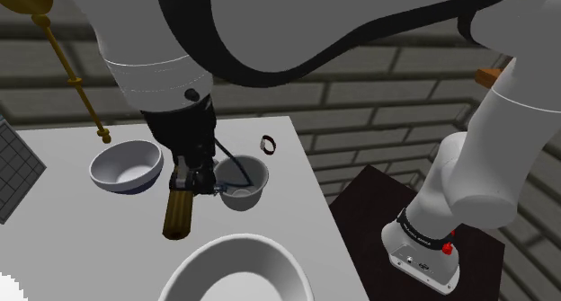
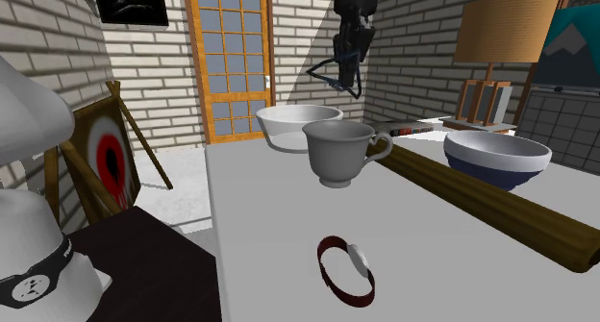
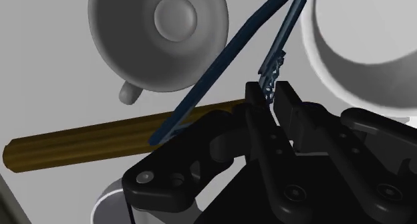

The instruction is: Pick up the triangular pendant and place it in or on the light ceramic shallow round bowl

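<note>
triangular pendant [image 3: 207,79] hangs in the air, its dark blue cord loop pinched at a short chain piece between the black fingers [image 3: 293,109], which are closed nearly together on it (nothing else sits between them). it dangles high over the worktop [image 1: 81,245] near the white cup [image 1: 244,193] and touches nothing below, so the pick looks done and the carry is what remains. held at one side, the loop sticks out sideways beside the fingers. the wide white shallow bowl [image 1: 238,270] sits at the near edge in the shoulder view, close to the cup; i judge it the target. a brown rolling pin [image 1: 178,214] lies just left of the cup, a blue-sided bowl [image 1: 126,164] further left, and a small dark ring [image 1: 268,145] lies on the far side of the cup. no brand, label or writing can be read on any of them.
</note>
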Robot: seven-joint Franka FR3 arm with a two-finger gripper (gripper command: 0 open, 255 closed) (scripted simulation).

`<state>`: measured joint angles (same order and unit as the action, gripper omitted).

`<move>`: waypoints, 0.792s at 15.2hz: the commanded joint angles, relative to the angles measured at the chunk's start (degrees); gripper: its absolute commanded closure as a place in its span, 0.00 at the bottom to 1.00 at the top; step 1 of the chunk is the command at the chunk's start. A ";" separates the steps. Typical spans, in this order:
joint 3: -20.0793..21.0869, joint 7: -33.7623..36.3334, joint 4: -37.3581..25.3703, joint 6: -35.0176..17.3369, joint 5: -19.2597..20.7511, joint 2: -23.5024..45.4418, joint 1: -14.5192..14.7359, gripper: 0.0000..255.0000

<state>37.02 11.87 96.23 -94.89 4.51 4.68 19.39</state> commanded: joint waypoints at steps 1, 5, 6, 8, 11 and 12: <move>1.27 2.94 -0.62 0.40 0.10 0.49 1.62 1.00; 3.65 8.29 -1.05 0.84 -0.03 0.79 4.63 1.00; 4.27 9.71 -1.33 0.99 0.06 1.05 5.44 1.00; 5.47 12.64 -2.12 1.33 0.38 1.81 7.17 1.00; 7.20 17.25 -3.86 2.00 1.30 3.54 10.06 1.00; 7.75 18.84 -4.60 2.26 1.73 4.27 11.11 1.00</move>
<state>44.14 29.05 92.06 -93.13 6.30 8.93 29.56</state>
